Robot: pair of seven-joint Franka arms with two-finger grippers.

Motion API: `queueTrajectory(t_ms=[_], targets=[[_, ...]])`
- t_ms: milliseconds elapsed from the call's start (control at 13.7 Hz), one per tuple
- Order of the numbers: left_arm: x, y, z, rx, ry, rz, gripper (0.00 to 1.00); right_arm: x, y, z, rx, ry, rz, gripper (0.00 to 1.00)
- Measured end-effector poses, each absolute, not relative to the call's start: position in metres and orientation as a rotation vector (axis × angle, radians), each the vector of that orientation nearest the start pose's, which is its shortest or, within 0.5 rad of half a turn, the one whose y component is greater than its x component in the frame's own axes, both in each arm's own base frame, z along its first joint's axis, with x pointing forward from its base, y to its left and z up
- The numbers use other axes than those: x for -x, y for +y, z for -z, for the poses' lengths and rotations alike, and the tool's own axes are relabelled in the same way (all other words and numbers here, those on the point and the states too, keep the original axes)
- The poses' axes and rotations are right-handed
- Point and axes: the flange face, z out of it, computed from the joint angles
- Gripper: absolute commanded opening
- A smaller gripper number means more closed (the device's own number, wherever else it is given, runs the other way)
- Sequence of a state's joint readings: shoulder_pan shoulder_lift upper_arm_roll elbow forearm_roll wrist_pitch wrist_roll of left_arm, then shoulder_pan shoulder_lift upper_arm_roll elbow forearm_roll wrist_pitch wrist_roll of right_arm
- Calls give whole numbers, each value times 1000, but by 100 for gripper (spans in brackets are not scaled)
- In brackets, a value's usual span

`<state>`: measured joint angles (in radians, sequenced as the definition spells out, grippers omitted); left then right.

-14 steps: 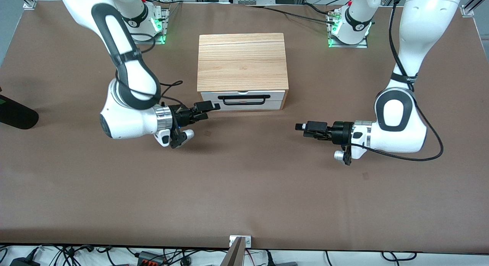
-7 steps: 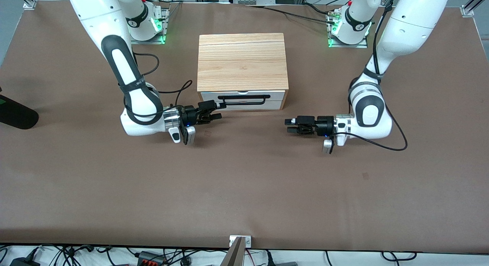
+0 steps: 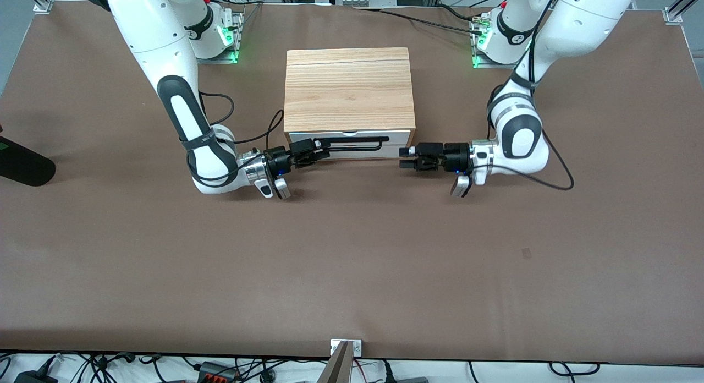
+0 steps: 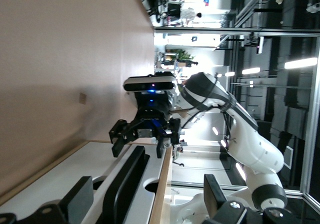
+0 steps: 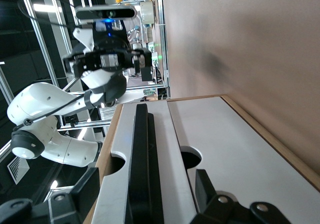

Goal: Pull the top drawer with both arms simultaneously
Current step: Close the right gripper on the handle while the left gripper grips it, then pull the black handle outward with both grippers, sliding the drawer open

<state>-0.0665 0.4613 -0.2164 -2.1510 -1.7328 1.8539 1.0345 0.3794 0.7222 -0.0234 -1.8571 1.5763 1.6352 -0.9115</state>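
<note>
The top drawer sits shut at the centre of the frame, in the cabinet. The right gripper straddles one end of its handle, fingers spread. The left gripper, also spread, hovers just off the other end.

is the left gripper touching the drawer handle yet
Apart. The front view shows the left gripper open off the end of the handle, with white drawer front between them.

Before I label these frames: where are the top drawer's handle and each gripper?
top drawer's handle (image 3: pixel 357 142): front view, middle of the black bar.
right gripper (image 3: pixel 322 148): front view, between fingertips.
left gripper (image 3: pixel 402 158): front view, between fingertips.
</note>
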Motion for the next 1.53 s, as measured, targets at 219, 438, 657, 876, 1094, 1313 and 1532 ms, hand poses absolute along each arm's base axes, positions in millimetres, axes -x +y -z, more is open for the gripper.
queueTrajectory(t_ms=[219, 438, 657, 876, 1094, 1313, 1532], targets=[[-485, -233, -192, -1579, 57, -61, 90, -522, 304, -154, 1631, -189, -323, 51], [-467, -262, -179, -1525, 72, -103, 87, -519, 303, -151, 1630, -184, -332, 47], [-459, -269, -166, -1520, 81, -88, 81, -515, 303, -150, 1618, -180, -346, 32], [-454, -271, -155, -1520, 92, -71, 69, -515, 302, -151, 1604, -180, -349, 5], [-451, -273, -152, -1518, 88, -70, 50, -516, 302, -150, 1606, -200, -324, 0], [-451, -274, -151, -1519, 82, -76, 32, -517, 302, -152, 1595, -219, -303, 0], [-449, -274, -146, -1519, 98, -76, 31, -517, 302, -152, 1593, -221, -302, 0]])
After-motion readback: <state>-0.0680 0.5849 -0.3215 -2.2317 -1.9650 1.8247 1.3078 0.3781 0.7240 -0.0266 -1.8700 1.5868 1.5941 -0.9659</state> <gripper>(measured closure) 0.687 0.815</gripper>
